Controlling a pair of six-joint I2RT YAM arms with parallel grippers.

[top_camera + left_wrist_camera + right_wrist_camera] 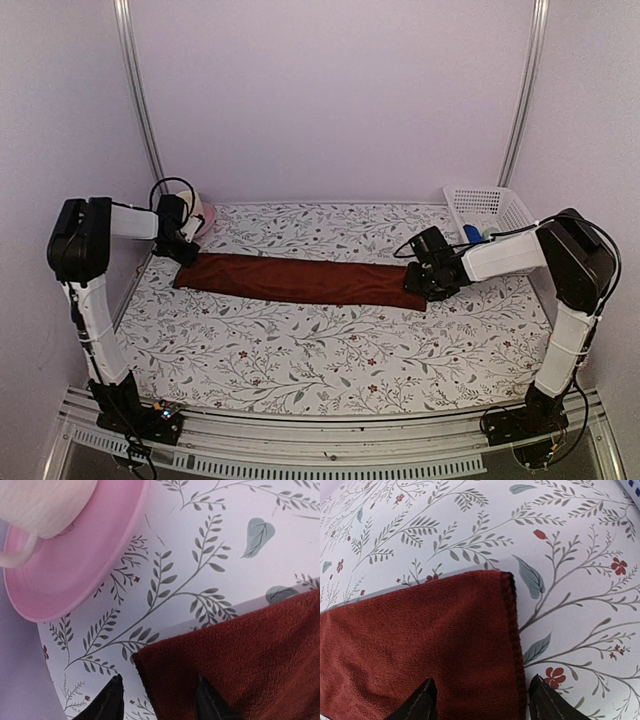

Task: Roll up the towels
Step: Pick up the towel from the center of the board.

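Maroon towel (300, 278) lies stretched flat, left end effector (160, 677) and right end effector (482, 678) spread over its ends, gripping nothing.

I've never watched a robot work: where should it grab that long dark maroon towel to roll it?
Probably a short end, pinched from above: the long dark maroon towel lies flat as a narrow strip, so a roll starts at an end edge.
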